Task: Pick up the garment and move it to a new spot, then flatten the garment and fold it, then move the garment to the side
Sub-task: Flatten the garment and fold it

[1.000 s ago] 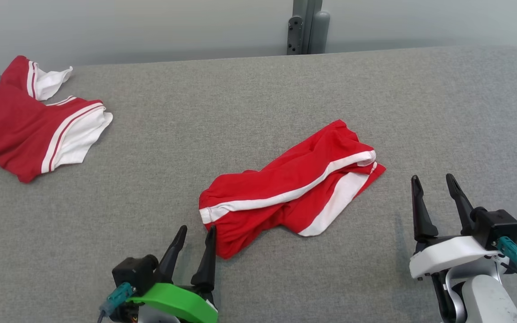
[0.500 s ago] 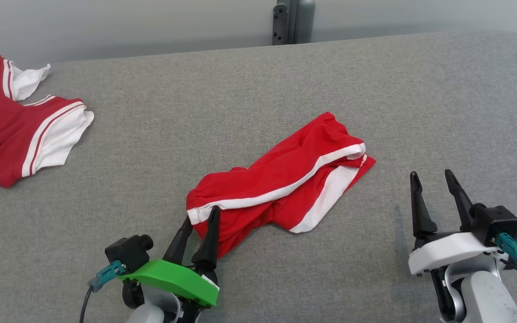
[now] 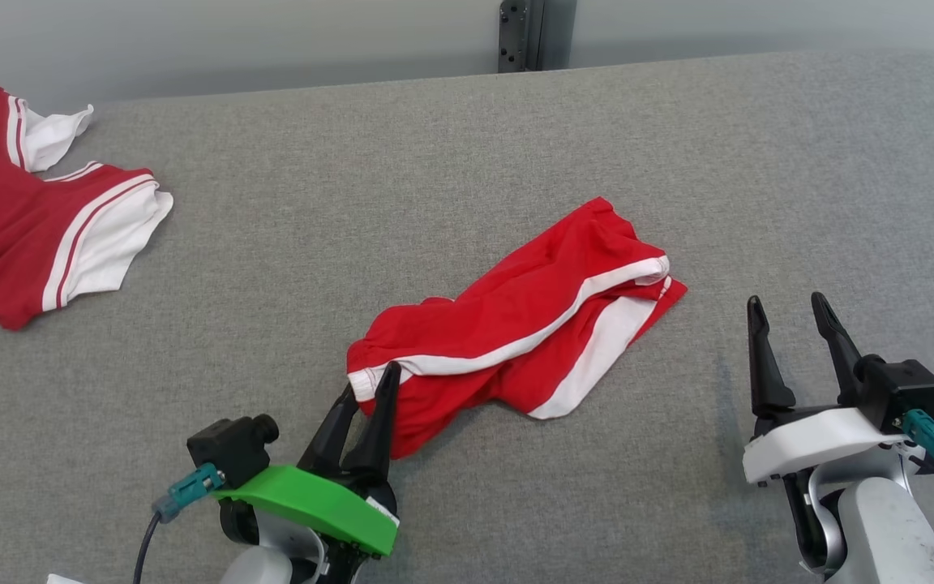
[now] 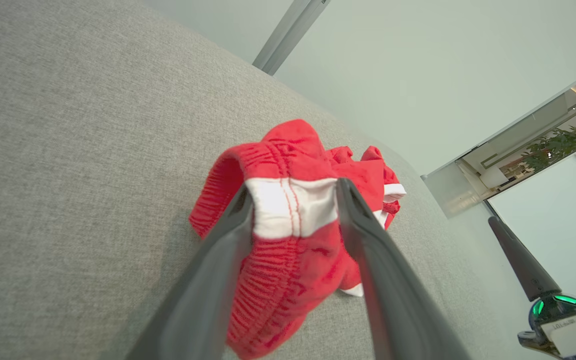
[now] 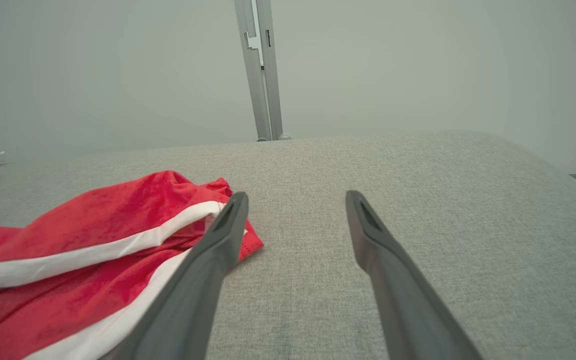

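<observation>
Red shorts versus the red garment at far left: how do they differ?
The red shorts lie bunched, waistband between the left gripper's fingers; the far-left garment lies flatter, untouched. The red shorts show plain white stripes; the far-left garment has white panels with thin red lines. Both are red and white.

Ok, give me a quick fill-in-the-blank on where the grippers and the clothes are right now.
1. The left gripper straddles the ____ stripe on the waistband of the red shorts.
2. The right gripper stands ____, apart from the shorts.
3. A second red garment lies at the grey table's far ____ end.
Missing words: white; open; left.
</observation>
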You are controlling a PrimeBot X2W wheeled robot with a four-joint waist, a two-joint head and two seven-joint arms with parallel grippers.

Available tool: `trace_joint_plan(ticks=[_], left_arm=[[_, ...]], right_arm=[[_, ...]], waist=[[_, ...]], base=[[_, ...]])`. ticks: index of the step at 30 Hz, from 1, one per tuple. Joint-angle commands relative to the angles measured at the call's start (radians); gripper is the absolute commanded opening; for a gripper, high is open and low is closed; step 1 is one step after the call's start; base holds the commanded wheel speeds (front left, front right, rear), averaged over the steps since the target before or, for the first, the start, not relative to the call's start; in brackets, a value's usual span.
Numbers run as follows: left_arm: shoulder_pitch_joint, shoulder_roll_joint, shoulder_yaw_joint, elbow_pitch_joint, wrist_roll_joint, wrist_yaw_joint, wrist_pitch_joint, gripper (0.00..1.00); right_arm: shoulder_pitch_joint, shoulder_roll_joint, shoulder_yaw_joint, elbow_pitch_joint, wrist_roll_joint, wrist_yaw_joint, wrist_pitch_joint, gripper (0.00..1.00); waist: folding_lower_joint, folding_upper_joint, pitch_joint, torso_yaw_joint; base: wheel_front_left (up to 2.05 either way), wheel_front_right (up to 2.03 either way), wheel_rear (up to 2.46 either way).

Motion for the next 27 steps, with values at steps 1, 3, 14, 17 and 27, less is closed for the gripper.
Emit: trace_joint_plan(ticks=[1, 3, 14, 17, 27], left_arm=[[0.008, 0.010, -0.001, -0.010, -0.007, 0.006, 0.007, 0.47], [0.013, 0.014, -0.005, -0.022, -0.009, 0.006, 0.016, 0.31], [-0.003, 0.048, 0.007, -0.037, 0.026, 0.033, 0.004, 0.00], [-0.017, 0.052, 0.014, -0.022, 0.029, 0.033, -0.006, 0.00], [-0.048, 0.045, 0.019, 0.035, 0.027, 0.027, -0.033, 0.00]], right_arm=[[-0.016, -0.008, 0.002, 0.003, -0.006, 0.000, -0.003, 1.00], [-0.021, -0.012, 0.011, 0.011, -0.007, 0.000, -0.003, 1.00], [-0.133, -0.089, 0.109, 0.146, 0.048, 0.000, 0.044, 1.00], [-0.177, -0.113, 0.169, 0.181, 0.107, 0.000, 0.071, 1.00], [-0.290, -0.172, 0.330, 0.277, 0.293, 0.000, 0.118, 1.00]], waist=[[0.0000, 0.0000, 0.003, 0.004], [0.0000, 0.0000, 0.006, 0.007], [0.0000, 0.0000, 0.032, 0.025], [0.0000, 0.0000, 0.041, 0.032], [0.0000, 0.0000, 0.072, 0.049]], base=[[0.00, 0.00, 0.00], [0.00, 0.00, 0.00], [0.00, 0.00, 0.00], [0.00, 0.00, 0.00], [0.00, 0.00, 0.00]])
